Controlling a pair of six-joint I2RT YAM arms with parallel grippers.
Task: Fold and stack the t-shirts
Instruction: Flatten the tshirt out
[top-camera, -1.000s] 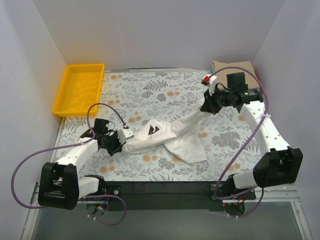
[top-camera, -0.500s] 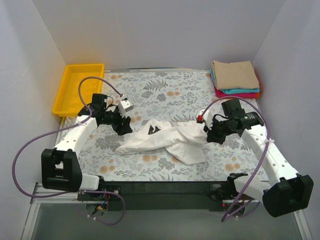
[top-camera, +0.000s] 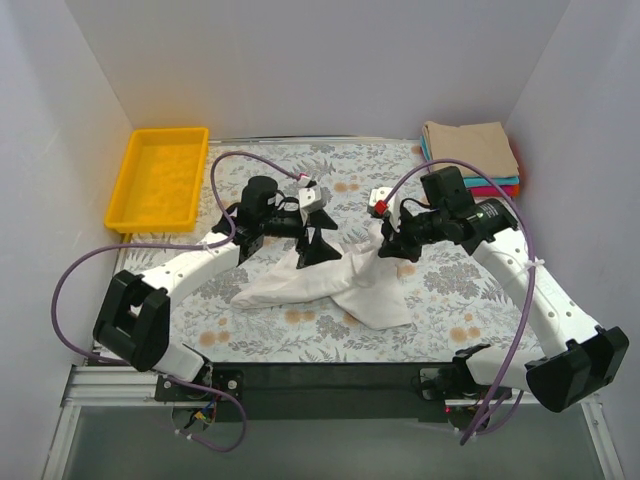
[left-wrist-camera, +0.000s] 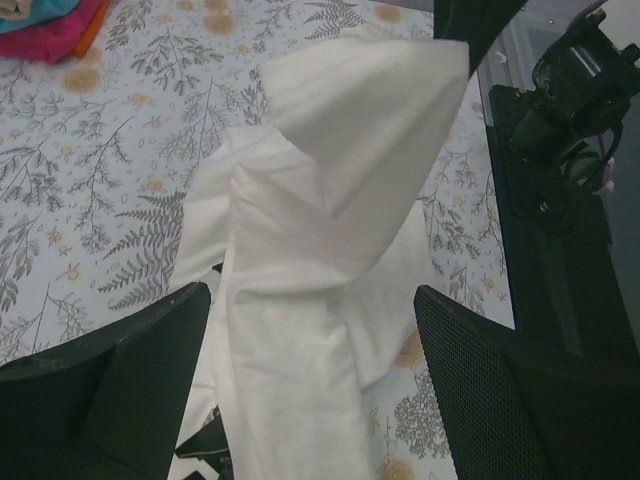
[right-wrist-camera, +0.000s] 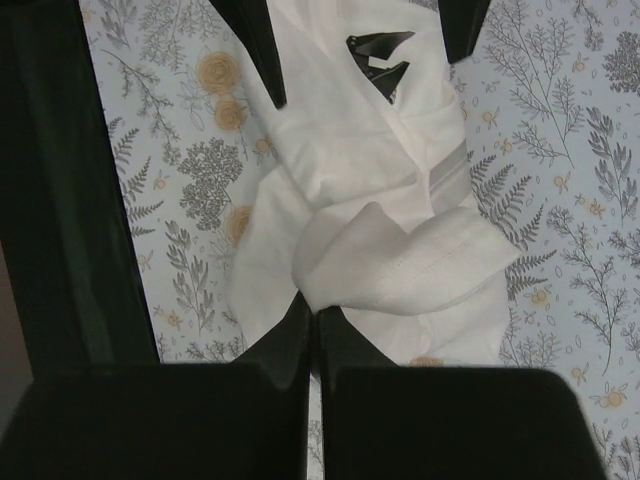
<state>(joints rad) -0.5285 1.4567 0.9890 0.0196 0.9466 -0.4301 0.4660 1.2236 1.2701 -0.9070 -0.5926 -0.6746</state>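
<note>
White shirt (top-camera: 340, 285) lies crumpled on the table (top-camera: 455, 290); right pincer (top-camera: 393, 249) pinches its fold, left pincer (top-camera: 320, 246) spread wide above.

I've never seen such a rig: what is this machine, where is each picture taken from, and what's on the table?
Two robot arms, each ending in a two-finger gripper. One picture looks down from above; the other two come from cameras on the wrists. On the floral cover lie a crumpled white t-shirt and, far right, a stack of folded t-shirts; a yellow tray sits far left. The right gripper is shut on a fold of the white t-shirt; the left gripper hangs open above it, holding nothing.
</note>
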